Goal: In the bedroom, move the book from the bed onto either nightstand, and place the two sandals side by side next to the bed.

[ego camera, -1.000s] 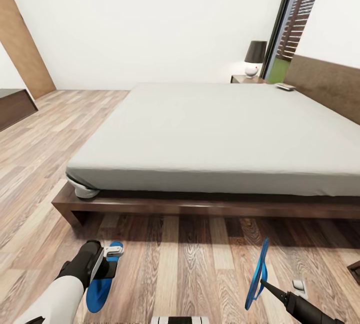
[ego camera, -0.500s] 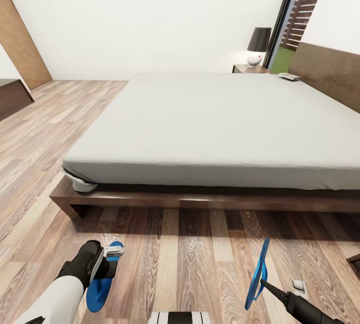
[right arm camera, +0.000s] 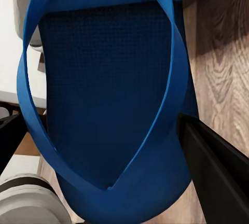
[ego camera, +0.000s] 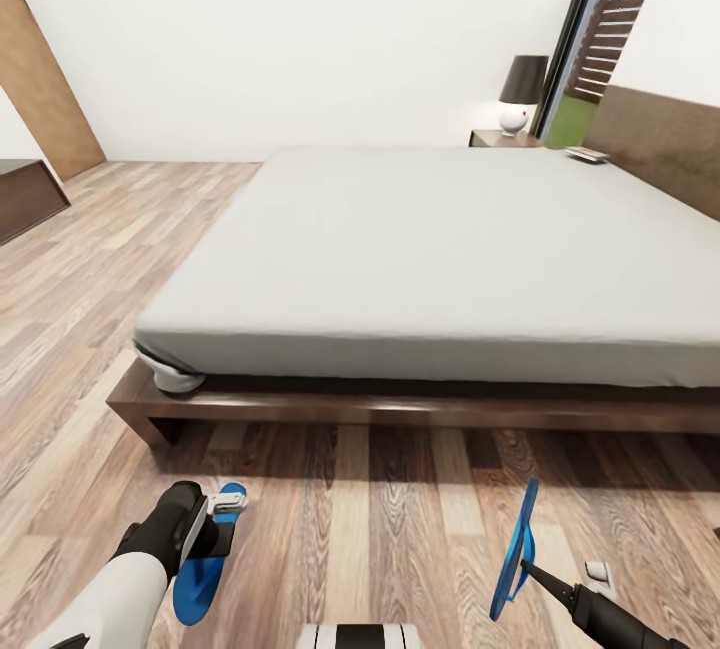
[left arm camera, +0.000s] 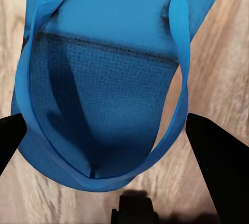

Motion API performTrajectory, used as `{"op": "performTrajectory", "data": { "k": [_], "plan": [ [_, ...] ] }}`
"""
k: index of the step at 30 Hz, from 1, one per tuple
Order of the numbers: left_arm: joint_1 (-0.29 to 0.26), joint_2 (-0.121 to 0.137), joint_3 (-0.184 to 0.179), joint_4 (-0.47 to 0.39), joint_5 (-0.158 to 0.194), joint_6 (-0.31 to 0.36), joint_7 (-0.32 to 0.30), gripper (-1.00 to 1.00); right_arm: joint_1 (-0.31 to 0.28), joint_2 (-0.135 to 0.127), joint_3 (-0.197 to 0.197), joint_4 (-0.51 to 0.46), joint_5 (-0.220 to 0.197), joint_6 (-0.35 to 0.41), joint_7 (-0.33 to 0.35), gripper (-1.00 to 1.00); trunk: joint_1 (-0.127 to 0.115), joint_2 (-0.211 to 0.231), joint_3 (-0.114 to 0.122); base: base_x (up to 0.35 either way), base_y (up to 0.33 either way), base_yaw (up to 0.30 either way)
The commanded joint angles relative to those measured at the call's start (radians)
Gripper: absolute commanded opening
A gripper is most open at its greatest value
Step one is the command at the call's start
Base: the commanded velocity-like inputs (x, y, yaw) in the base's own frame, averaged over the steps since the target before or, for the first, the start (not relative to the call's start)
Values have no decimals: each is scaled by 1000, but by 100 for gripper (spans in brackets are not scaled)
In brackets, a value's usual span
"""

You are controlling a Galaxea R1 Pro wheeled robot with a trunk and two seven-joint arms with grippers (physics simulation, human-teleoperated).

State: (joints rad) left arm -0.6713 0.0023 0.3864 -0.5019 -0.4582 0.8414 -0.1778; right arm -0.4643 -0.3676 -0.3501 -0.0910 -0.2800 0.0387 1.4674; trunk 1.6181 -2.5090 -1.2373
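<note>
I stand at the bed's (ego camera: 420,259) long side, my left gripper (ego camera: 222,521) clamped on one blue sandal (ego camera: 200,569) held flat above the floor (ego camera: 380,529), my right gripper (ego camera: 528,569) gripping the other sandal (ego camera: 515,549) on edge. The book (ego camera: 586,155) lies at the mattress's far corner, near the nightstand (ego camera: 503,139).

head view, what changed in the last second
Only the camera moved: the whole view shifted, so the bed, lamp and window sit differently in frame. Nothing was taken or let go. The left gripper holds one blue sandal flat and low as before; the right gripper holds the other sandal on edge.
</note>
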Motion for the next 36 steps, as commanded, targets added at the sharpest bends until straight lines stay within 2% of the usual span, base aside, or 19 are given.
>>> {"op": "performTrajectory", "data": {
  "k": [1,15,36],
  "plan": [
    [-1,-1,5,-1,-11,2,-9,-100,0,0,3,1,-5,4,3,-100,0,0,-1,113,119,0],
    [-1,-1,4,-1,-11,2,-9,-100,0,0,3,0,-5,4,4,-100,0,0,-1,197,241,0],
    [-1,-1,4,-2,-10,2,-9,-100,0,0,3,1,-5,4,3,-100,0,0,-1,93,70,0]
  ]
}}
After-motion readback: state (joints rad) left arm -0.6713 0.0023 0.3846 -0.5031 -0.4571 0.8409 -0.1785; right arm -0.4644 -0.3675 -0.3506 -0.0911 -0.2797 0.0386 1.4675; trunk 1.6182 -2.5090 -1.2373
